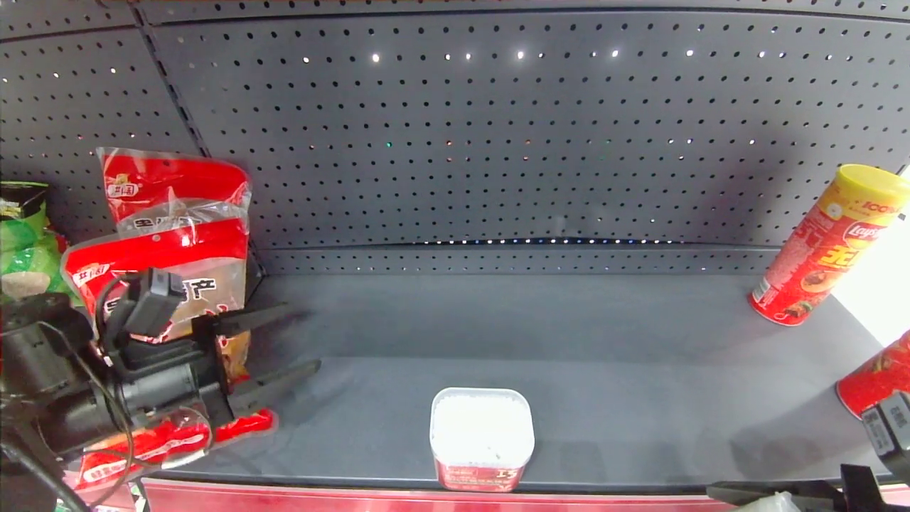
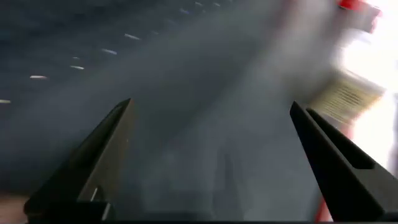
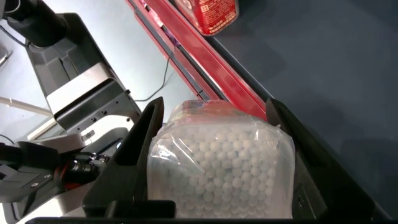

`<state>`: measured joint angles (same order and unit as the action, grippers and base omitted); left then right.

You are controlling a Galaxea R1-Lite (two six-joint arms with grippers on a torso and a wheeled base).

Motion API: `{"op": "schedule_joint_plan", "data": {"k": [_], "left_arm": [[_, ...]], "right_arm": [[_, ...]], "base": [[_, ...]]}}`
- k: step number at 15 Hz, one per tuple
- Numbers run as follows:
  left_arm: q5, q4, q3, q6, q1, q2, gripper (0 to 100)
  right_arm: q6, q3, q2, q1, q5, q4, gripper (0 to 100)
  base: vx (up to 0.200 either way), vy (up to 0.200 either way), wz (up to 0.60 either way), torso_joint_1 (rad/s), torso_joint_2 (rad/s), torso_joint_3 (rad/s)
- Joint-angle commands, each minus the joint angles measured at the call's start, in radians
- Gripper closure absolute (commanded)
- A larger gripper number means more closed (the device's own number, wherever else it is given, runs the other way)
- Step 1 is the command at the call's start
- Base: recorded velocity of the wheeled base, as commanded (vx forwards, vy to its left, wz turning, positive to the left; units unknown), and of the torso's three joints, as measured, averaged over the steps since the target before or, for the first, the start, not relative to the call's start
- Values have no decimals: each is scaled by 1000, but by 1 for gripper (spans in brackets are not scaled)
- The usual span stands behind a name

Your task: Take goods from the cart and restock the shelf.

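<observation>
- Packet of small white balls [image 3: 217,168], right wrist view: it is clamped between the two dark fingers of the right gripper [image 3: 214,106]. It is held out in front of the red front edge [image 3: 205,62] and has not yet been brought over the grey shelf [image 3: 329,56]. A red container [image 3: 208,15] is seen at that edge, farther along.
- Left wrist view: the left gripper [image 2: 210,103] is shown with its fingers spread wide and nothing between them, above blurred grey decking.
- Head view: the left gripper [image 1: 309,336] is held over the left part of the shelf, just beside the red bags [image 1: 178,213]. A white-lidded tub [image 1: 482,434] is set at the near edge, centre. A chips can [image 1: 828,245] is placed far right, and a second can [image 1: 878,373] near right.
- Risk, as judged: the packet is soft, so it could be snagged on the red front edge if it is lifted too low.
- Risk, as judged: the second can could be toppled if the right arm is swung in close beside it.
- Risk, as judged: the packet could be dropped short of the shelf if it is released early.
</observation>
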<state>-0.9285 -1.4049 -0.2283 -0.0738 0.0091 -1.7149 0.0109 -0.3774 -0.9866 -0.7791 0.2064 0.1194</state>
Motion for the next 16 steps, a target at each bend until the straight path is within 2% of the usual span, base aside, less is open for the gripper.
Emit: {"op": "schedule_joint_plan", "data": {"k": [1, 2, 3, 4, 5, 6, 7, 9, 10, 11, 12, 13, 14, 15, 16], "left_arm": [[20, 4, -121, 63, 43, 101, 0], [25, 26, -212, 112, 40, 144, 0], [28, 47, -246, 123, 40, 164, 0], [53, 199, -299, 126, 38, 271, 0], [83, 277, -299, 126, 38, 328, 0], [169, 492, -309, 126, 38, 451, 0], [224, 650, -335, 126, 43, 525, 0], [398, 905, -378, 124, 43, 632, 0], [497, 997, -381, 123, 43, 693, 0], [590, 1034, -381, 123, 45, 738, 0], [714, 1086, -382, 123, 43, 785, 0], [786, 1133, -378, 123, 40, 822, 0], [878, 1261, -365, 120, 38, 919, 0], [892, 1294, -359, 115, 38, 948, 0], [929, 1396, -310, 92, 41, 1080, 0]], "right_arm": [[0, 3, -3, 0, -1, 0, 100], [0, 5, -4, 0, -1, 0, 100], [0, 5, -7, 0, -1, 0, 100], [0, -5, -21, 0, 1, 0, 100], [0, -9, -27, -2, -1, 0, 100], [1, -21, -35, -2, -1, 0, 100], [1, -28, -37, -2, 1, 0, 100], [3, -28, -41, -2, 1, 0, 100], [4, -28, -44, -2, 1, 0, 100], [4, -24, -47, -2, 1, 0, 100], [4, -26, -52, -2, 1, 2, 100], [6, -24, -52, -2, 1, 2, 100], [6, -26, -57, -2, 1, 2, 100], [8, -26, -57, -2, 1, 2, 100], [8, -29, -57, -2, 1, 2, 100]], "base": [[0, 0, 0, 0, 0, 0], [0, 0, 0, 0, 0, 0], [0, 0, 0, 0, 0, 0], [0, 0, 0, 0, 0, 0], [0, 0, 0, 0, 0, 0], [0, 0, 0, 0, 0, 0], [0, 0, 0, 0, 0, 0], [0, 0, 0, 0, 0, 0], [0, 0, 0, 0, 0, 0], [0, 0, 0, 0, 0, 0], [0, 0, 0, 0, 0, 0], [0, 0, 0, 0, 0, 0], [0, 0, 0, 0, 0, 0], [0, 0, 0, 0, 0, 0], [0, 0, 0, 0, 0, 0]]}}
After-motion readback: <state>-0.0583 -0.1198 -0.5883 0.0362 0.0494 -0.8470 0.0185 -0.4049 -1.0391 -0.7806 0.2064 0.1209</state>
